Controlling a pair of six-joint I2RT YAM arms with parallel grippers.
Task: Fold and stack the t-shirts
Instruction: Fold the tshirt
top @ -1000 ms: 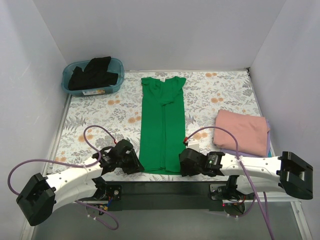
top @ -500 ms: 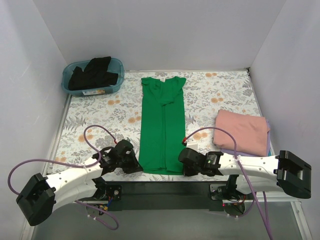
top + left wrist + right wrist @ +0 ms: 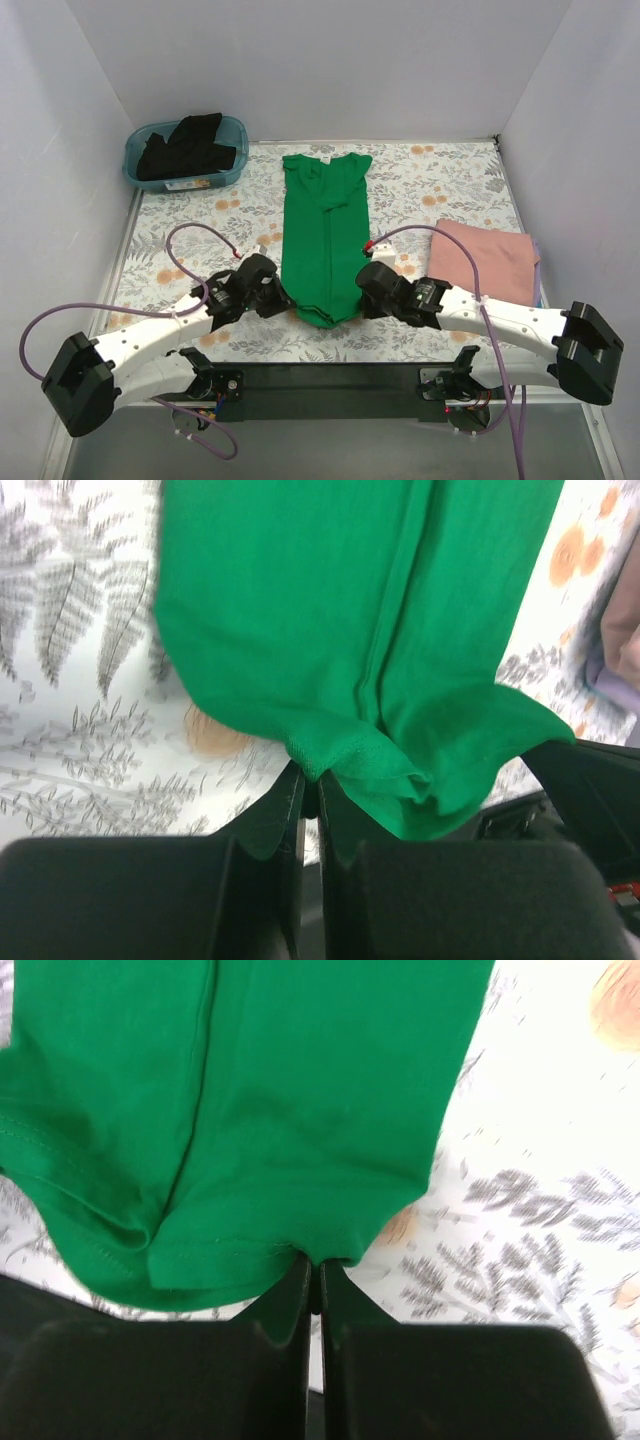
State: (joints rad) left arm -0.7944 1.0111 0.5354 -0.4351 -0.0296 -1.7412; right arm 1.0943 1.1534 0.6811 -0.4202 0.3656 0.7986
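the green t-shirt (image 3: 323,230) is lying long and thin in the middle of the table (image 3: 200,215), its near edge bunching up. the left gripper (image 3: 311,785) and right gripper (image 3: 315,1265) are each pinching that edge. a pink shirt (image 3: 490,265) is sitting nearby.

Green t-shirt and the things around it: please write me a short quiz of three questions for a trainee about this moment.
1. True or false: the left fingers and the right fingers are both shut on the near hem of the green t-shirt.
2. Where is the black t-shirt? A. in the teal tub; B. on the pink pile; C. under the green one.
3. Fill in: the salmon pink t-shirt lies folded on the robot's ____ side.
Key: 1 true; 2 A; 3 right.
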